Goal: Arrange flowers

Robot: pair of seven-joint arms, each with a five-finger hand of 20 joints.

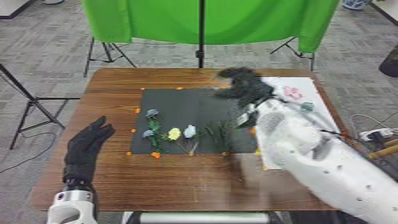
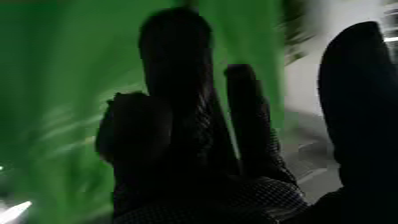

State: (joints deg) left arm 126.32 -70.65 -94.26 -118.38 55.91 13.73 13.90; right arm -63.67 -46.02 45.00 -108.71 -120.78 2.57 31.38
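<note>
ok so closest to the camera, off the near-left side of the dark mat [image 1: 184, 97], the left hand [image 1: 86, 145] is over the brown table [image 1: 191, 192] with its fingers pretty much straight, nothing in it. On the near half of the mat you've got the yellow flower [image 1: 174, 133] and pale flower [image 1: 190, 131] side by side, some green stems [image 1: 217, 134] right of them, and the lower blue flower [image 1: 148, 133] to their left, with the upper blue flower [image 1: 152, 113] beyond it.

Right of the mat is a white sheet [image 1: 282, 84] with a pink flower shape [image 1: 293, 92] on it, and the right arm crosses over the sheet. The right hand [image 1: 244, 85] is up by the mat's far-right corner, fingers loosely open, not gripping anything I can make out. Green cloth [image 1: 213, 22] hangs past the mat.

What I'd worry about: dropping that hand with the thumb low could drag the stems, and a sloppy forearm swing might shove the sheet. Also the yellow and pale ones sit close enough that a wide grab could snag both imo.
</note>
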